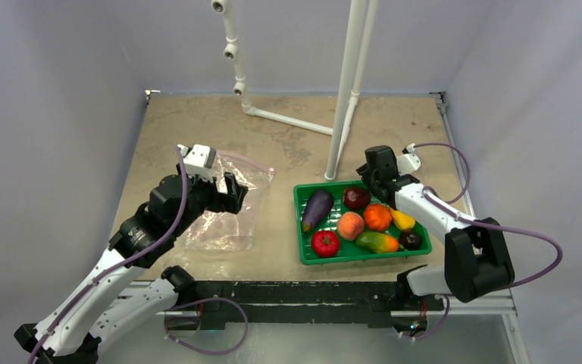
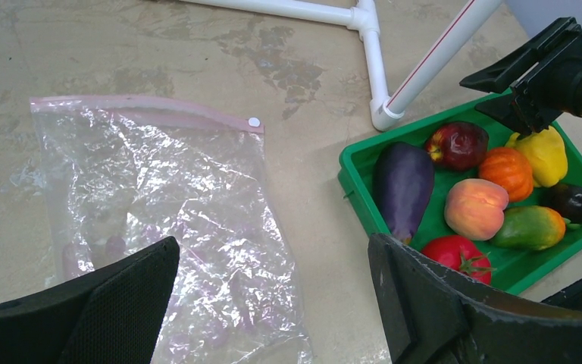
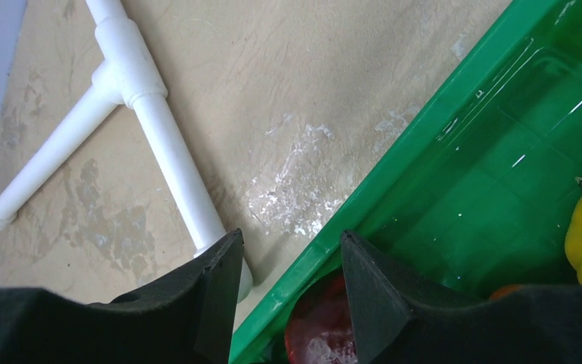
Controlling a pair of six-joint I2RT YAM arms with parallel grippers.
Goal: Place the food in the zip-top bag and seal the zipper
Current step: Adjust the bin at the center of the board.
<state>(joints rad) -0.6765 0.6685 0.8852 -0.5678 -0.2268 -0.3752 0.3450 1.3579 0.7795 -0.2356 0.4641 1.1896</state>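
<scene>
Left gripper [image 2: 273, 250] fingers fill the bottom of my left wrist view. The jaws are spread wide, with nothing between them but the bag [image 2: 167, 205] below. From above, that gripper hangs over the bag, well clear of the plastic.

The bag lies flat on the table [image 1: 159, 136], left of the tray [image 1: 301, 227] and apart from it. Its zipper [image 2: 144, 106] runs along the far edge, with a small white slider [image 2: 254, 121] at the end nearer the tray. I cannot tell if the mouth is sealed.

All the food sits in the tray:
- Left side: eggplant [image 2: 403, 186], with the tomato [image 2: 458, 254] at the near corner.
- Middle: peach [image 2: 476, 208] and orange fruit [image 2: 506, 171], with the mango [image 2: 530, 227] in front.
- Far right: pepper [image 2: 543, 152].
- Also there: a dark red apple [image 2: 458, 144] and a dark plum [image 2: 572, 202].

The right gripper [image 3: 289, 239] hangs over the tray's far rim. Its jaws are partly apart and grip nothing. The rim passes under the gap, and the apple shows red just below, between the fingers. A white pipe frame [image 3: 167, 152] stands on the table just beyond.
</scene>
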